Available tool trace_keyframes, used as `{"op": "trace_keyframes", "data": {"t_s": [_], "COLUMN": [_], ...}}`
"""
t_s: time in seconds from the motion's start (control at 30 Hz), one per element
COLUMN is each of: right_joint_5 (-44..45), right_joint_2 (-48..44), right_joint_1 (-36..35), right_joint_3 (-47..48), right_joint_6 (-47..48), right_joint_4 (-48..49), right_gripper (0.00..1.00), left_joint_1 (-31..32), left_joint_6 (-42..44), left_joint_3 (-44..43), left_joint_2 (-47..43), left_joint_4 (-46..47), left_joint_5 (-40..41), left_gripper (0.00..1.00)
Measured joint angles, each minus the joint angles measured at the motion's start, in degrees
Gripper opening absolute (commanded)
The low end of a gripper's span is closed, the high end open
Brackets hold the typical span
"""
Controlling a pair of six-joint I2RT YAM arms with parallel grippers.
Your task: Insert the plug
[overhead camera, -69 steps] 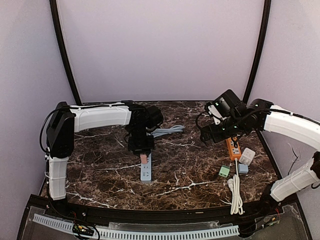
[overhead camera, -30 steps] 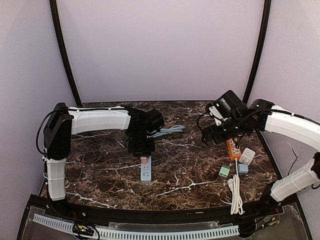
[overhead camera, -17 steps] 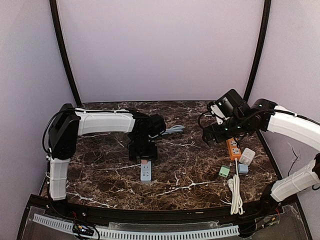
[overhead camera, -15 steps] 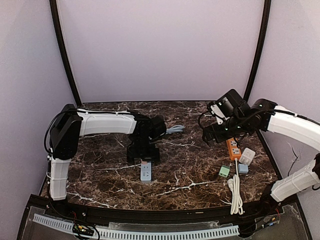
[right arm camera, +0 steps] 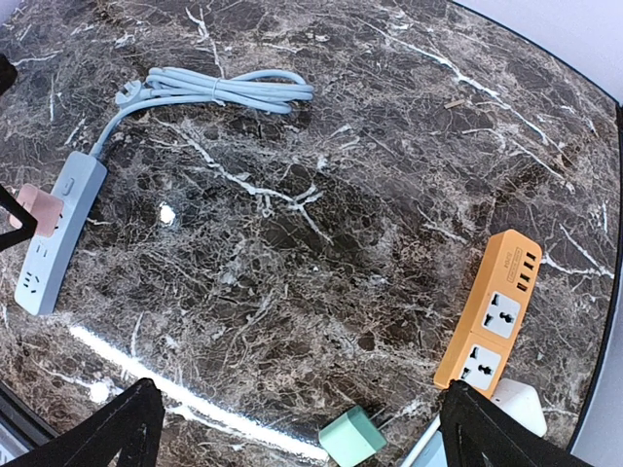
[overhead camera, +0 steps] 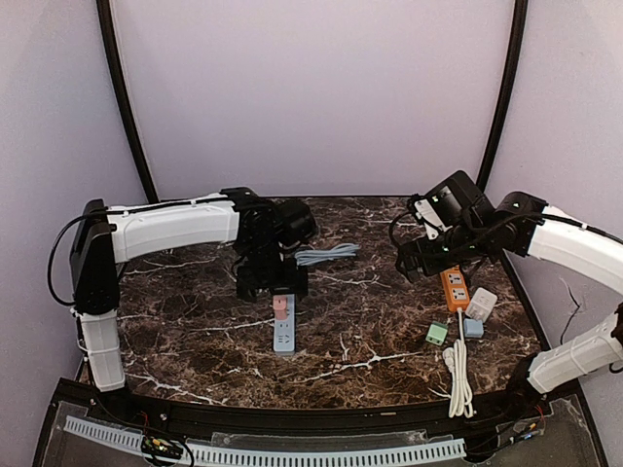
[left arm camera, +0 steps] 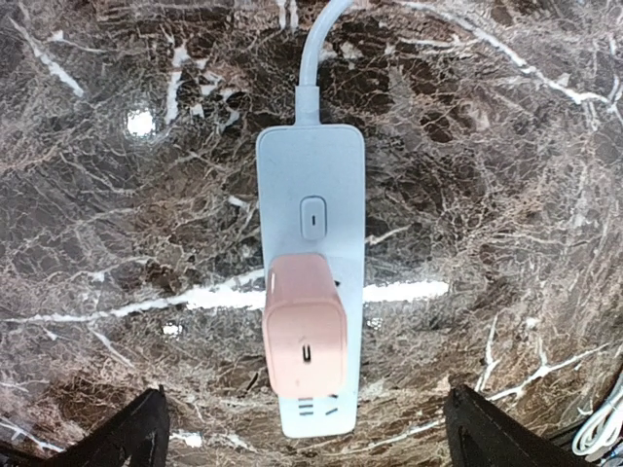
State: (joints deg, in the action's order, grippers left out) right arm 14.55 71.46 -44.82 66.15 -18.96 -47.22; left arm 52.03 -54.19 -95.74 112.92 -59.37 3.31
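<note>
A pink plug (left arm camera: 305,336) stands in a socket of the light blue power strip (left arm camera: 311,204), near its middle. My left gripper (left arm camera: 310,449) hangs above it, open, its two dark fingers (left arm camera: 136,438) wide apart on either side and clear of the plug. From above, the plug (overhead camera: 280,306) and strip (overhead camera: 283,336) lie at the table's middle, just in front of the left gripper (overhead camera: 273,287). My right gripper (overhead camera: 414,263) hovers open over the right side with nothing in it. In its wrist view the plug (right arm camera: 27,206) and strip (right arm camera: 56,229) show at far left.
The strip's blue cable coil (overhead camera: 326,255) lies behind it. At the right lie an orange power strip (overhead camera: 455,289), a green plug (overhead camera: 437,334), a white adapter (overhead camera: 481,304), a small blue adapter (overhead camera: 473,328) and a bundled white cable (overhead camera: 459,375).
My left gripper has opened, let go of the pink plug and drawn up and back from it. The plug stays in the strip. The right arm has barely moved.
</note>
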Motion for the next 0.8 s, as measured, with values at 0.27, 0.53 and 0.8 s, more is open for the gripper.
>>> {"op": "trace_keyframes", "data": {"t_s": [0.27, 0.53, 0.8], "right_joint_5": [-0.15, 0.50, 0.31], "right_joint_2": [0.00, 2.58, 5.92], "right_joint_1": [0.00, 0.00, 0.00], "right_joint_3": [0.02, 3.96, 9.27], "right_joint_6": [-0.11, -6.43, -20.59], "right_joint_4": [-0.37, -5.64, -15.37], "right_gripper": [0.99, 0.99, 0.99], "left_joint_1": [0.00, 0.00, 0.00], "left_joint_6": [2.49, 11.78, 22.38], "left_joint_3": [-2.71, -4.52, -4.46], "left_joint_2": [-5.84, -11.69, -14.05], "left_joint_4": [-3.23, -3.82, -1.31], "left_joint_5": [3.32, 7.08, 6.45], "left_gripper": [0.99, 0.99, 0.99]}}
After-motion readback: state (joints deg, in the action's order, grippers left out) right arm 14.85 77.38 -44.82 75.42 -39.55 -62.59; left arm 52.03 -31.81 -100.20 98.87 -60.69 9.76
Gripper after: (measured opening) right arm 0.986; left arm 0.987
